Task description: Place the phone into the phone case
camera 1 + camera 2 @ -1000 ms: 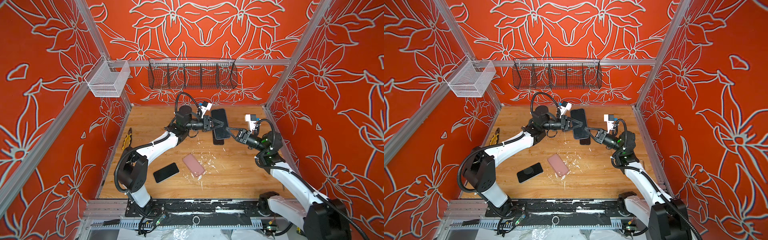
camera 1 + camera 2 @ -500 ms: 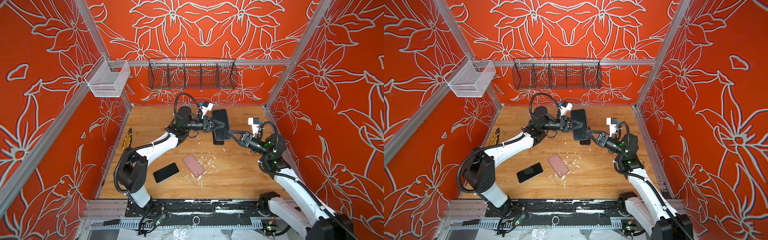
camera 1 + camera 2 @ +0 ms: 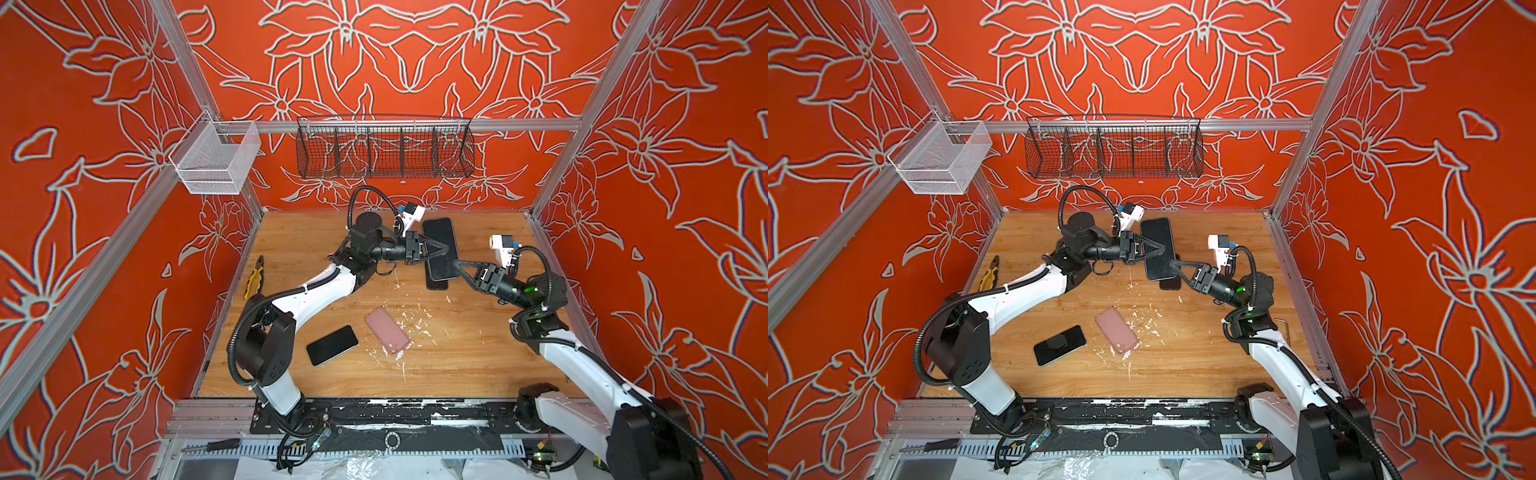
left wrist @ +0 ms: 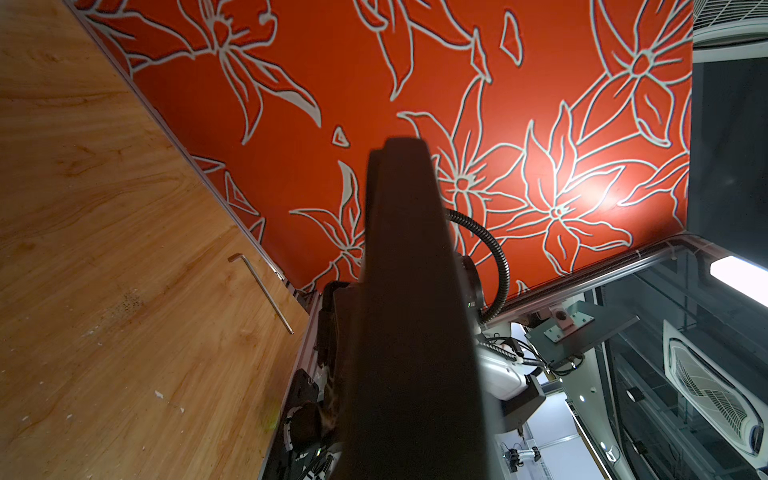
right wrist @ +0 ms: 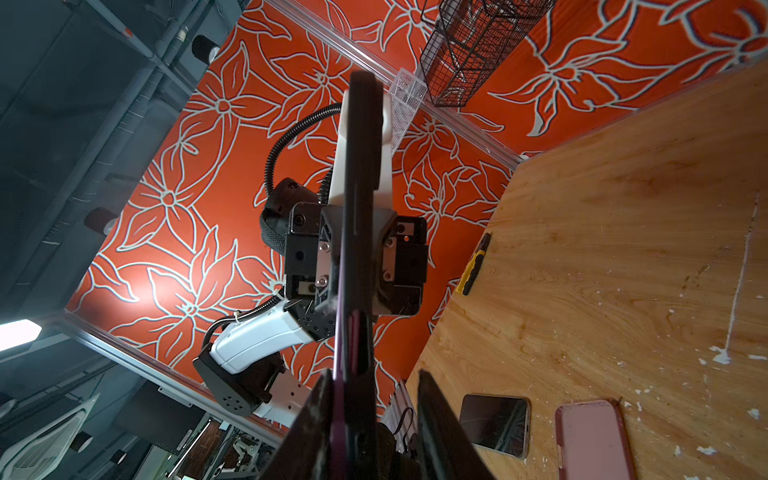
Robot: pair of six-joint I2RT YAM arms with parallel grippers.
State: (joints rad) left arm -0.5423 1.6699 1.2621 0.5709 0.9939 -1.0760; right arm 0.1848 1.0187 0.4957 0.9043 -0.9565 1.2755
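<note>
Robot lab test cell, aluminium frame (image 3: pixel 519 124), orange floral wall panels (image 3: pixel 407 54), wooden tabletop (image 3: pixel 457 353), wire basket (image 3: pixel 384 147)

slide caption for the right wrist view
Left claw clamps the dark phone edge-on; right claw straddles its near end

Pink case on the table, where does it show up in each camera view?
In a top view: the pink case lies flat on the wood, centre front.
In a top view: same spot, centre front.
Left wrist: not in it.
Right wrist: on the wood, partly cut off by the picture's edge.
Shared landmark: the black phone lying right beside it.
</note>
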